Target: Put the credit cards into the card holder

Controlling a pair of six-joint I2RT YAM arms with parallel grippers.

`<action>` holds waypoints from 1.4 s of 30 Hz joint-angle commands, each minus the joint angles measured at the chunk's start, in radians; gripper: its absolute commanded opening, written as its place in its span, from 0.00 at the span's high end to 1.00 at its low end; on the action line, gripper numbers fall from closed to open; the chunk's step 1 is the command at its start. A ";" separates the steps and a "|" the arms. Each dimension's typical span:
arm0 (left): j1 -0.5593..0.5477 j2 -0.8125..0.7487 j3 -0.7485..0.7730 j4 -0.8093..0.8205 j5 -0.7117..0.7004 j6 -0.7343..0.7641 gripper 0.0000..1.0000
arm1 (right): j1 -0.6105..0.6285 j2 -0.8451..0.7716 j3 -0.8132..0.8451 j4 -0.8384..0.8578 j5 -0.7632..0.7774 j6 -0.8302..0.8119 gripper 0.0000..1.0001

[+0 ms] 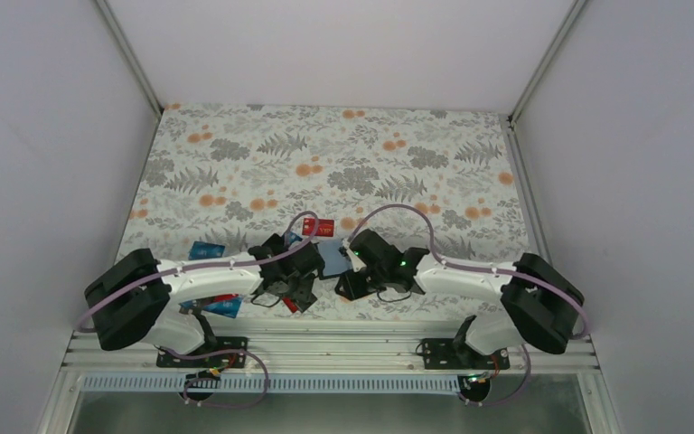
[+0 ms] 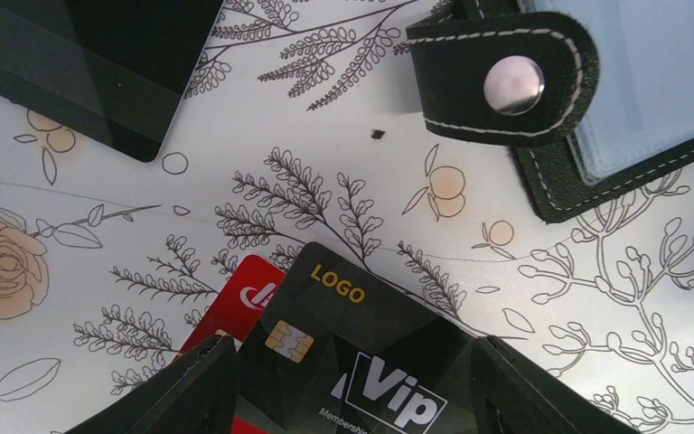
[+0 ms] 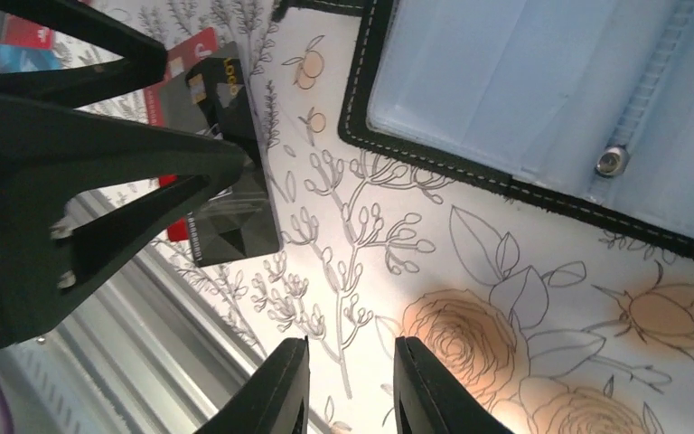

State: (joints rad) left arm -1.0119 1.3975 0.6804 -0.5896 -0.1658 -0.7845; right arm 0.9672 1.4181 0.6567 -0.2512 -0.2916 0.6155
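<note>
The card holder (image 1: 332,259) lies open on the table between my grippers, grey-blue inside, with a black stitched snap strap (image 2: 506,81); it also shows in the right wrist view (image 3: 542,81). My left gripper (image 1: 296,287) (image 2: 354,389) is open, its jaws wide apart on either side of a black "Vip" credit card (image 2: 352,334) that lies on a red card (image 2: 239,303). That black card also shows in the right wrist view (image 3: 235,190). My right gripper (image 1: 352,287) (image 3: 351,384) is open and empty over bare cloth, just near of the holder.
Another black card (image 2: 81,63) lies left of the holder. A red card (image 1: 319,226) lies beyond it and a blue card (image 1: 206,250) to the left. More cards (image 1: 221,306) lie under my left arm. The metal rail (image 3: 126,353) marks the table's near edge.
</note>
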 commanded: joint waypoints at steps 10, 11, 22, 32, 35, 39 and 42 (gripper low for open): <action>-0.006 -0.037 -0.103 0.076 0.042 -0.021 0.35 | -0.004 -0.115 -0.039 -0.069 -0.181 0.063 0.63; -0.006 -0.045 -0.114 0.087 0.045 -0.025 0.35 | -0.003 -0.118 -0.039 -0.073 -0.196 0.070 0.62; -0.066 -0.107 -0.145 0.151 0.112 -0.026 0.35 | 0.020 -0.166 -0.065 -0.080 -0.253 0.178 0.58; -0.162 -0.116 -0.143 0.174 0.093 -0.095 0.35 | 0.081 -0.163 -0.100 -0.022 -0.227 0.312 0.57; -0.184 -0.122 -0.126 0.166 0.066 -0.102 0.35 | 0.083 -0.165 -0.091 -0.019 -0.210 0.323 0.57; -0.209 -0.159 -0.067 0.077 -0.005 -0.123 0.32 | 0.084 -0.155 -0.060 -0.019 -0.177 0.319 0.57; -0.213 -0.220 -0.025 0.006 -0.039 -0.156 0.27 | 0.084 -0.129 -0.025 -0.017 -0.157 0.293 0.58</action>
State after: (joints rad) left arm -1.2148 1.2568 0.5865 -0.4934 -0.1349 -0.8852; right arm 1.0363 1.2697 0.5766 -0.2905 -0.4934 0.9161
